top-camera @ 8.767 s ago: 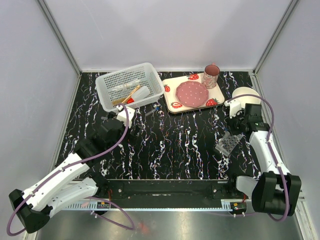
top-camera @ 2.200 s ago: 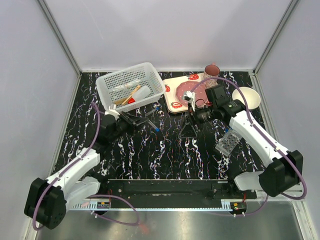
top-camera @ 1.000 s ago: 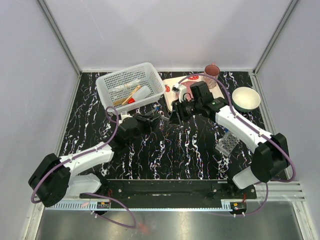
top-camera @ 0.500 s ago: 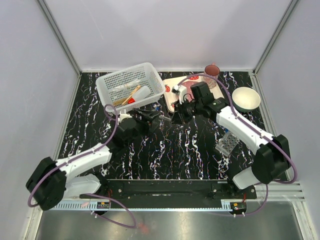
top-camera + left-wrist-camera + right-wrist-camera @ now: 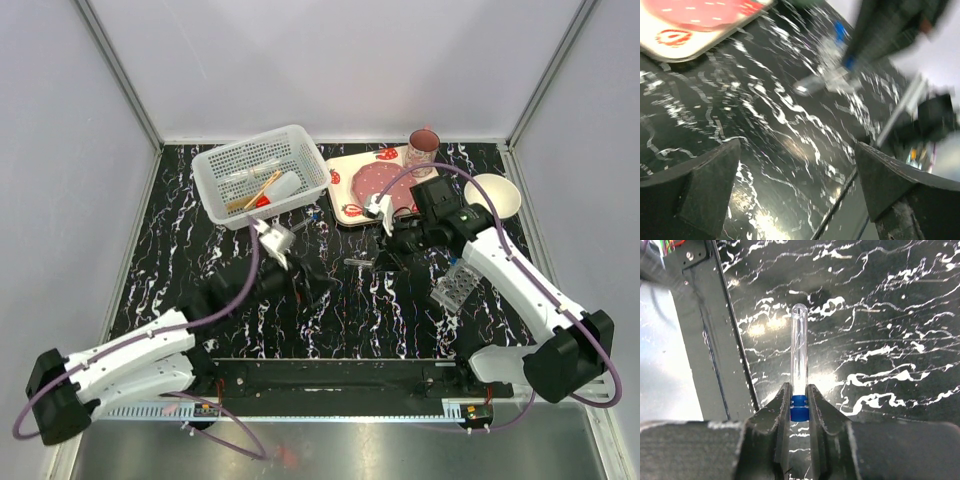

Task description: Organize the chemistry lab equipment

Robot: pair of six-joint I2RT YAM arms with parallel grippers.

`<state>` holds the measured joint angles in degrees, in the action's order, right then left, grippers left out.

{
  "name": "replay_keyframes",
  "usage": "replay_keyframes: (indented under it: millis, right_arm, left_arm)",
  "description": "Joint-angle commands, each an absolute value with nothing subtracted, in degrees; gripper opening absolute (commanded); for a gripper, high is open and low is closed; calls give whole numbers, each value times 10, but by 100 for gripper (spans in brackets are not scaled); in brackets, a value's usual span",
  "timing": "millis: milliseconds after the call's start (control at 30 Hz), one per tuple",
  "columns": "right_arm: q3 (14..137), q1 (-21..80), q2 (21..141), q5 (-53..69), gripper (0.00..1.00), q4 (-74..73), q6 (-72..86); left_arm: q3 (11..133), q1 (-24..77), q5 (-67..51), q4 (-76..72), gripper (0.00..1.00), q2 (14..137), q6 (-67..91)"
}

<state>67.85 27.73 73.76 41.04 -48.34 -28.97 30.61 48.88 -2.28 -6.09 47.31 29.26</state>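
Note:
My right gripper is shut on a clear tube with a blue cap and holds it level above the table's middle. In the right wrist view the tube points away from the gripper, whose jaws pinch the cap. My left gripper is open and empty just left of it, its fingers wide apart over bare table. The clear grid tube rack lies to the right. A white basket holds the squeeze bottle, the wooden-handled tool and clear tubes. Tiny blue-capped vials lie by the basket.
The strawberry-print tray with a pink plate and a mug stands at the back, also in the left wrist view. A round white bowl sits at the right. A black rail runs along the near edge.
The two grippers met by the tray's front corner and have drawn apart. The right gripper moved right and nearer, holding the tube. The left gripper pulled back nearer, open.

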Motion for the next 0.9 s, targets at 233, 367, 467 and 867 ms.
replay_keyframes:
  millis: [233, 367, 467, 867]
  right_arm:
    - [714, 267, 765, 489, 13, -704, -469]
    - [711, 268, 769, 516, 14, -716, -481]
    - [709, 268, 773, 523, 14, -723, -485]
    - [707, 267, 791, 533, 14, -714, -472]
  left_arm:
    - [315, 686, 28, -143, 99, 542, -172]
    - [342, 692, 23, -149, 99, 596, -203]
    - [357, 700, 38, -169, 99, 624, -210]
    - [411, 723, 40, -161, 59, 685, -211]
